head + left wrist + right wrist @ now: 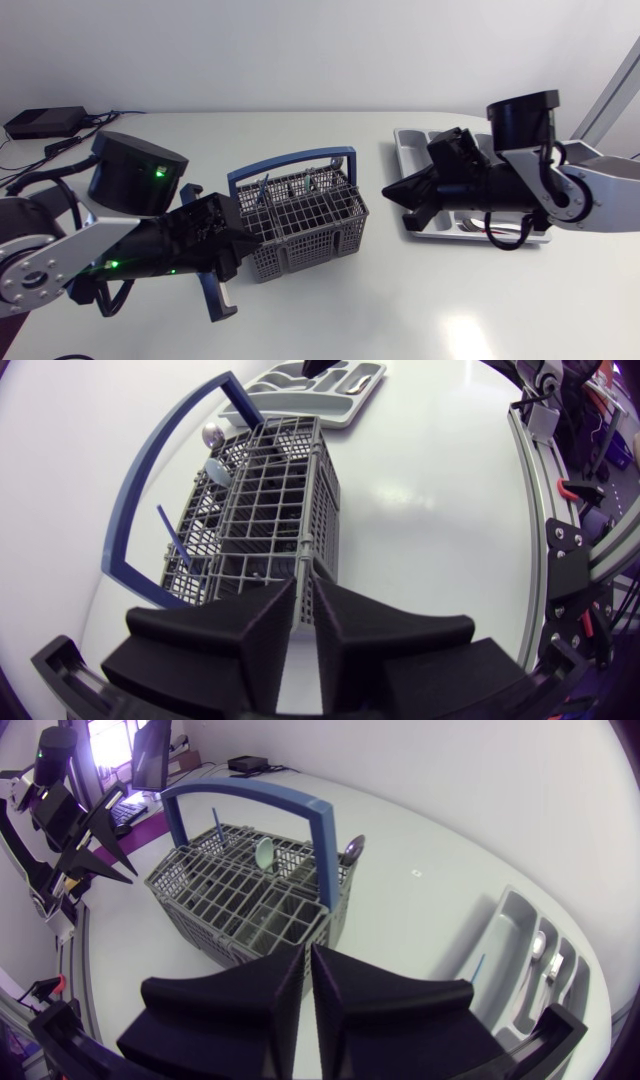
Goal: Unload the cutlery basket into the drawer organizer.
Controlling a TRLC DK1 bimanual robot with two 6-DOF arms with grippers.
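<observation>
— why is our left gripper point(304, 588) pinched on the cutlery basket point(300, 245) at its near wall?
— to steady it, we think; our right gripper point(306, 962), closed and empty, hovers beside the basket, where the cutlery point(263, 852) stands

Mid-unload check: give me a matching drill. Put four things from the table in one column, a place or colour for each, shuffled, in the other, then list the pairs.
Column one
1. basket handle
2. drawer organizer
3. left hand
4. right hand

Column two
A. over the gap between the cutlery basket and the organizer
B. blue
C. partly under the right arm
D. at the basket's side facing away from the organizer

Pairs: 1-B, 2-C, 3-D, 4-A
</observation>
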